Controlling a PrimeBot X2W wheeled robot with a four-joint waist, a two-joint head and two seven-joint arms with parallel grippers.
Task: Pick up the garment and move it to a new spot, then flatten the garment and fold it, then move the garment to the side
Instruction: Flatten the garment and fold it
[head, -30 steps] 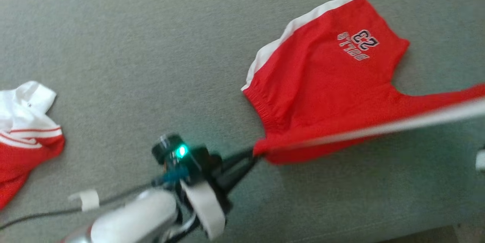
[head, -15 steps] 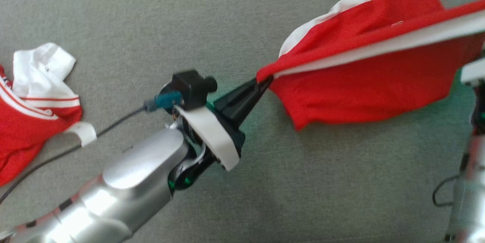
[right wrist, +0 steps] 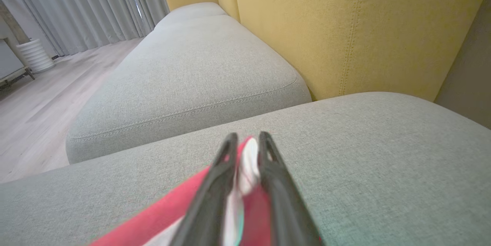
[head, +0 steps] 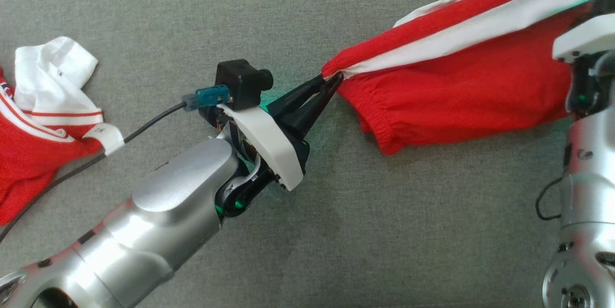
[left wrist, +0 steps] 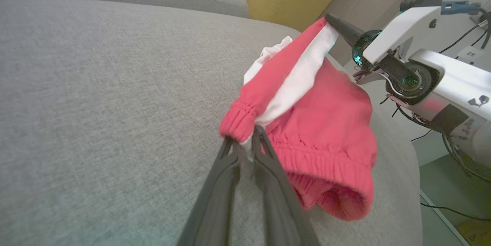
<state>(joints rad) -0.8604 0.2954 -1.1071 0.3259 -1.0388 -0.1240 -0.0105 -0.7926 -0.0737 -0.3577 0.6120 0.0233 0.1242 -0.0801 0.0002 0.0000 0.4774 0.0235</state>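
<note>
The shorts (head: pixel 471 87) hang stretched between both arms over the grey sofa (head: pixel 144 19), running in the head view from the middle out toward 2 o'clock, with the loose lower fold drooping toward the cushion; whether it touches I cannot tell. The left end effector (head: pixel 331 80) is pinched almost closed on the waistband corner, with only a thin bite of elastic and white stripe between its tips. The right end effector (right wrist: pixel 245 140), at the 2 o'clock end, is likewise nearly closed on a fold of red and white cloth. The left bite looks shallow, so pulling the arms further apart could tug the waistband out and drop that end. The cloth is doubled and sagging, so lowering it as it hangs would likely leave it folded in half, fairly flat. The left wrist view shows the cushion's edge close by at 3 o'clock, and a release there could let the shorts slide off. A jersey (head: pixel 29 154) lies at 9 o'clock, well apart, and a long sweep that way could drag over it
</note>
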